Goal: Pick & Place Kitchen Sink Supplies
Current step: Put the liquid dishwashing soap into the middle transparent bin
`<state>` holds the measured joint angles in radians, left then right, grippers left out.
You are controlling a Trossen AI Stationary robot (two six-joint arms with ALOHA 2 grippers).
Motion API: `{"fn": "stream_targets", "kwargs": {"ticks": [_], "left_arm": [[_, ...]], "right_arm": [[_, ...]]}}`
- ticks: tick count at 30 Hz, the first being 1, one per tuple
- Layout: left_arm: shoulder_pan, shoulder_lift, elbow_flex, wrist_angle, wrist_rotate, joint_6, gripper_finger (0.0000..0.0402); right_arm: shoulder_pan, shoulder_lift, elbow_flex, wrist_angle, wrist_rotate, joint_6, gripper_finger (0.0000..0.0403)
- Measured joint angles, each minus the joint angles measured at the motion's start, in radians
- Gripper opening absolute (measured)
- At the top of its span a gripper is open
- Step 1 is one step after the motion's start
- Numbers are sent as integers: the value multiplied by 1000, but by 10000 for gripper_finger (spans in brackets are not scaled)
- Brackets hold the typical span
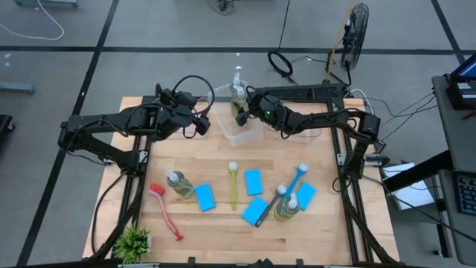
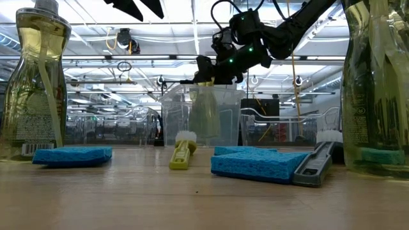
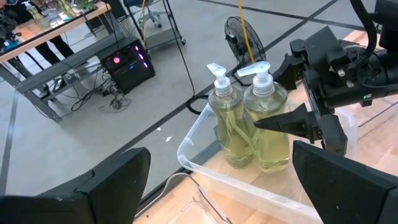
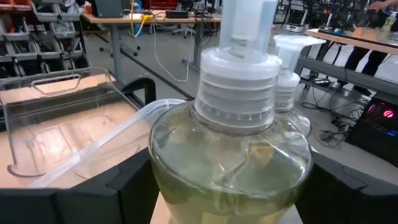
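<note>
Between right hand (image 3: 292, 124) spread fingers, second bottle (image 3: 268, 118) stands in tub (image 3: 186, 149); two bottles, sponges, brushes remain on table (image 1: 216, 231).

Grey floor (image 1: 149, 30), black fan (image 1: 355, 33) — workbench (image 3: 43, 46), ceiling lights (image 2: 96, 38).

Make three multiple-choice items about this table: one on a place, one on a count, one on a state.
1. Where does the red long-handled dish brush lie?
A on a shelf; B on the wooden table, left part; C on the floor.
2. How many light-blue rectangular sponges show?
A two; B four; C six.
3. The left pincer is:
A open and empty; B shut on a sponge; C shut on a brush.
Key: B, it lies near the small green potted plant; B, four lie on the wood; A, its fingers stand wide apart.
</note>
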<state>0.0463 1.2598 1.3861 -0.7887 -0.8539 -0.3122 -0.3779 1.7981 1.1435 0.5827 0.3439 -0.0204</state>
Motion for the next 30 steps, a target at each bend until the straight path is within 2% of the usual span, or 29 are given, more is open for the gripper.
{"fn": "stream_targets", "kwargs": {"ticks": [18, 23, 30], "left_arm": [[0, 0, 0, 0, 0, 19, 392], [0, 0, 0, 0, 18, 19, 392], [0, 0, 0, 1, 23, 21, 392]], "right_arm": [[0, -4, 5, 3, 0, -130, 326], [1, -4, 3, -12, -2, -152, 314], [1, -8, 3, -26, -3, -169, 276]]}}
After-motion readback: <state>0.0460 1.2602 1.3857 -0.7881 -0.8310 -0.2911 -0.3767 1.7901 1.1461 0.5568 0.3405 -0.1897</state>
